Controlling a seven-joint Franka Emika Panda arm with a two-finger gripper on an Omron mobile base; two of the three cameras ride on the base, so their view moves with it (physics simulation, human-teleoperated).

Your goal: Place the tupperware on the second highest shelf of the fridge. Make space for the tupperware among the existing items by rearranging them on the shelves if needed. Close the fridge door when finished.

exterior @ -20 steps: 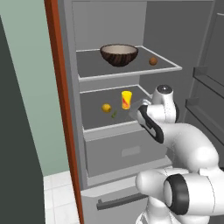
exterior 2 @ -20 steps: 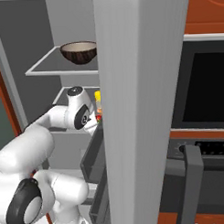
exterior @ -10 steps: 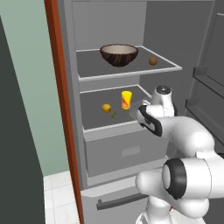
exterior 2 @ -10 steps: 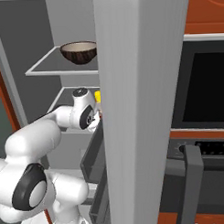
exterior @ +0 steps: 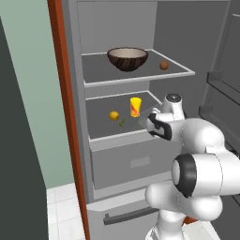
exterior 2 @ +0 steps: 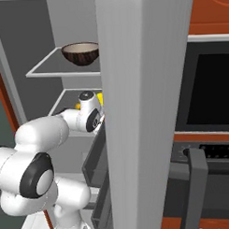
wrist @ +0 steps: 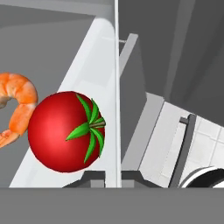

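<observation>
Arm swung nearer lower shelf | pincer pinching tupperware rim | glass, fruit ahead

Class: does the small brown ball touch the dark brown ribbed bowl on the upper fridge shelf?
Apart. In the left base view, the small brown ball sits to the right of the dark brown ribbed bowl, with a clear strip of bare dark grey shelf between them.

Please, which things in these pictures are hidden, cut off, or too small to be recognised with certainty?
- Gripper: in the left base view the white arm's wrist hides its fingers.
- Shallow pale grey-white tupperware tray: the hand view's edges cut it off; whole shape unseen.
- Orange curled piece: cut by the hand view's left edge.
- Tiny green bit: too small to identify.
- Lower shelf: in the right base view, arm and grey door hide most.
</observation>
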